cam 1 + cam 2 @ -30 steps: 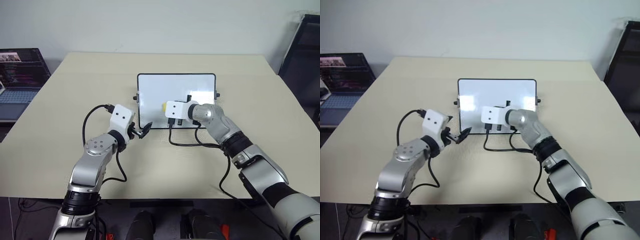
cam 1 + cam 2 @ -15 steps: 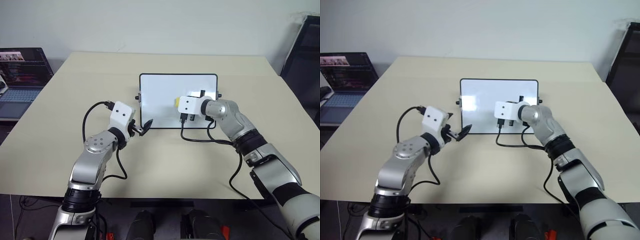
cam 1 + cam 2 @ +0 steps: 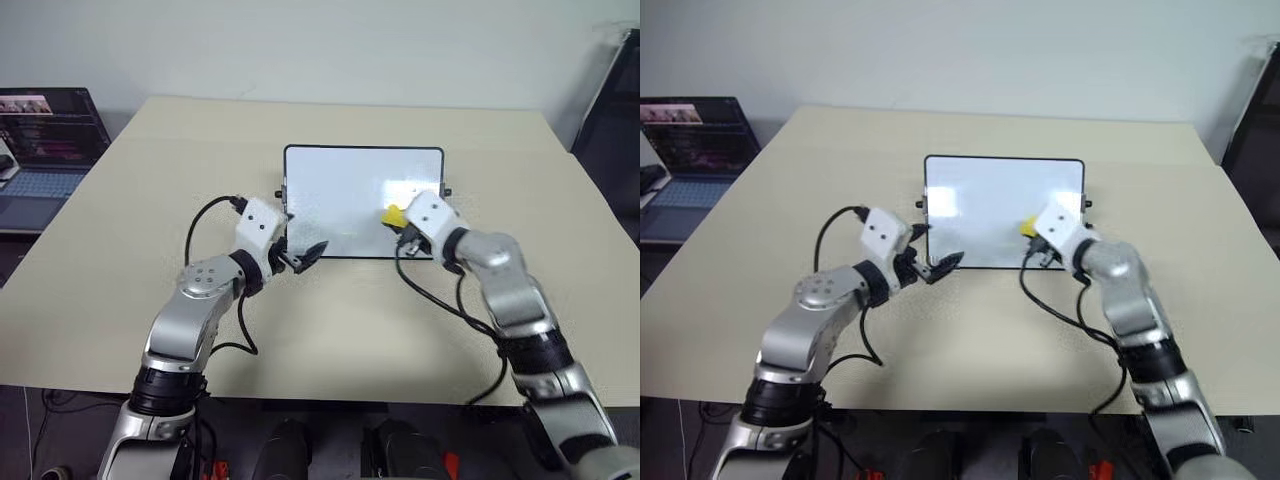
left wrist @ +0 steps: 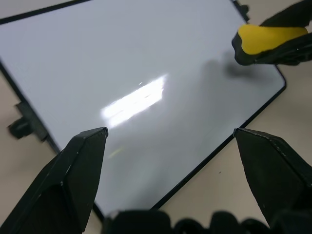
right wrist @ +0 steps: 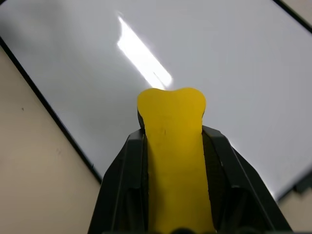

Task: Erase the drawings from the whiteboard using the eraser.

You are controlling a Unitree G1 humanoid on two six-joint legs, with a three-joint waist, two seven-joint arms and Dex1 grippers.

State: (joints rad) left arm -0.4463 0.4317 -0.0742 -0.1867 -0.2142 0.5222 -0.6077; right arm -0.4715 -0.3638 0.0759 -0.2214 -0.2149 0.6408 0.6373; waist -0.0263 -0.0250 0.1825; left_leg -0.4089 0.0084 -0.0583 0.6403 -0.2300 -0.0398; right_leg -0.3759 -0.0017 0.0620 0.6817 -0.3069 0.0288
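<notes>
The whiteboard [image 3: 350, 190] lies flat in the middle of the table, plain white with a glare streak; the drawings are out of view. My right gripper [image 3: 399, 219] is shut on the yellow eraser [image 3: 392, 214], over the board's near right part. In the right wrist view the eraser [image 5: 173, 141] sticks out between the black fingers [image 5: 122, 170] towards the board; whether it touches I cannot tell. My left gripper [image 3: 303, 256] is open and holds nothing, at the board's near left corner. In the left wrist view the eraser [image 4: 268, 39] shows across the board [image 4: 122, 63].
An open laptop [image 3: 40, 140] stands beyond the table's left edge. A dark chair [image 3: 615, 110] is at the far right. The beige table [image 3: 350, 330] has free room around the board. Black cables hang from both wrists.
My right gripper has carried the eraser across the board from its middle left to its near right part and has rolled. The left gripper has shifted slightly right towards the board.
</notes>
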